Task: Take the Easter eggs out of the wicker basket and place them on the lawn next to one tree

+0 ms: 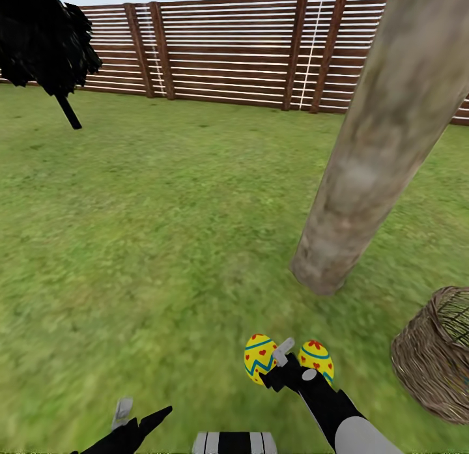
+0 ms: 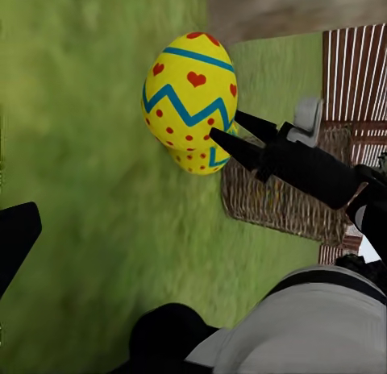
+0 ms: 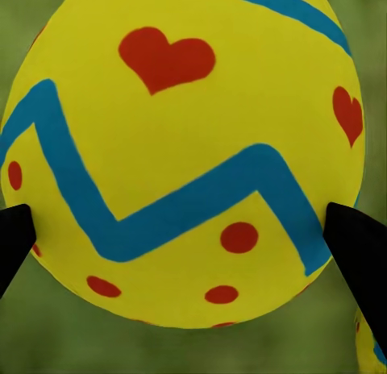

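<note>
Here the right gripper, its fingers grasping an egg, sits in front of the tree, left of the wicker basket.

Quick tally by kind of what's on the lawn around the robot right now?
Easter eggs: 2
Wicker basket: 1
Pale tree trunk: 1
Dark tree: 1
Total: 5
</note>
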Controlling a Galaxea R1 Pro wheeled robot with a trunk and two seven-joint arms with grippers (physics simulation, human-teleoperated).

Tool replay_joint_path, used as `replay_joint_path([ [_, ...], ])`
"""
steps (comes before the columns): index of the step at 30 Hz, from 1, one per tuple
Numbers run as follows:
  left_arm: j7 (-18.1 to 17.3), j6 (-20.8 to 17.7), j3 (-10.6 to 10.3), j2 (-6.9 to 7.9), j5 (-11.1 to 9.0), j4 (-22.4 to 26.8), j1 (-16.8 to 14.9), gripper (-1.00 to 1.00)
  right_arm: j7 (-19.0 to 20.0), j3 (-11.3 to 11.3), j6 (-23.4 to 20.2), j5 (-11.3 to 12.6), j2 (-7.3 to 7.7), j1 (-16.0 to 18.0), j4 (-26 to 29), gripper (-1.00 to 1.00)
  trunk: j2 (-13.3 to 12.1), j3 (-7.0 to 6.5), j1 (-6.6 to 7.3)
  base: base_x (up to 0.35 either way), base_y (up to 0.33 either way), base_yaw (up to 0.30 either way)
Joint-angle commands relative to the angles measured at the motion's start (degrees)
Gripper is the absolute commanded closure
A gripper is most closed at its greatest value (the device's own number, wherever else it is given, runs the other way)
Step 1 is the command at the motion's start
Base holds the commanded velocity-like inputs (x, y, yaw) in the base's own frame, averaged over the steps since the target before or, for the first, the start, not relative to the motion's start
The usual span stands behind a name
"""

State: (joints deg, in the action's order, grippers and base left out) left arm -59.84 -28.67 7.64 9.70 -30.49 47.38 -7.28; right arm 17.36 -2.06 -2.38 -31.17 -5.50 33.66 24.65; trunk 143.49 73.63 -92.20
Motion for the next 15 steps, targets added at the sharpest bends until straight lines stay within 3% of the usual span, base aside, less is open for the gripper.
replay_joint_path([
  [1,-0.06,-0.51,0.01,-0.01,-0.29,0.0,-0.02,-1.0,0.3,-0.22,-0.26,-0.29,-0.04,0.0,0.14,1.0,0.03,0.27,-0.01,0.0,0.0,0.0],
  [9,-0.1,-0.51,0.01,0.05,-0.29,0.0,-0.02,-1.0,0.3,-0.28,-0.22,-0.29,-0.04,0.0,0.14,1.0,0.04,0.49,-0.04,0.0,0.0,0.0],
  [15,-0.1,-0.51,0.01,0.05,-0.28,0.0,-0.02,-1.0,0.3,-0.24,-0.2,-0.29,-0.04,0.0,0.14,1.0,0.13,1.82,-0.19,0.0,0.0,0.0],
])
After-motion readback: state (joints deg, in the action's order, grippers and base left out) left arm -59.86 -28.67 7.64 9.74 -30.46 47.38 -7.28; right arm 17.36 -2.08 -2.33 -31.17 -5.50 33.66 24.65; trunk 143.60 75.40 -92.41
